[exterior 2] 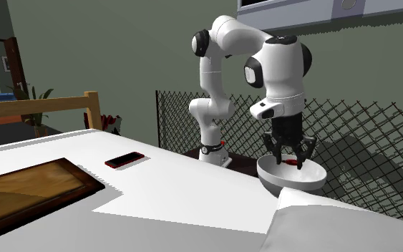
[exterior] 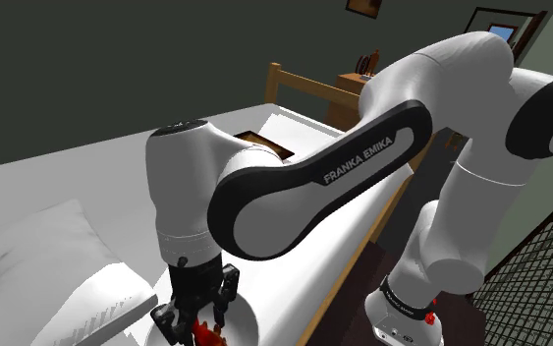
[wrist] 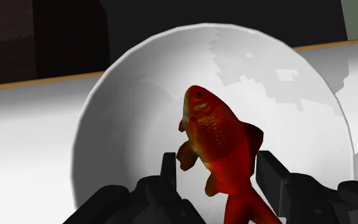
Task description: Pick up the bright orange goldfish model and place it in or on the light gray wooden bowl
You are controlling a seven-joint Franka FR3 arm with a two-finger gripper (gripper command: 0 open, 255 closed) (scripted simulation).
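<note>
The orange-red goldfish model (wrist: pixel 215 137) lies head-outward inside the pale grey bowl (wrist: pixel 107 114), its tail running back between my fingers. My black gripper (wrist: pixel 217 172) hangs straight down over the bowl and is open, with a finger on each side of the fish and a thin gap at its fin. From the second exterior view the gripper (exterior 2: pixel 288 162) dips into the bowl (exterior 2: pixel 293 179), and the goldfish (exterior 2: pixel 291 162) shows as a small red streak between the spread fingers. The shoulder view has the gripper (exterior: pixel 203 313), the goldfish (exterior: pixel 207 334) and the bowl (exterior: pixel 249 319) at the bottom edge.
The bowl sits near the edge of a white bed, beside a pillow (exterior 2: pixel 336 222). A brown wooden board (exterior 2: pixel 28 186) and a red-edged black phone (exterior 2: pixel 124 160) lie farther along the bed. A wire mesh fence (exterior 2: pixel 364 136) stands behind the arm's stand.
</note>
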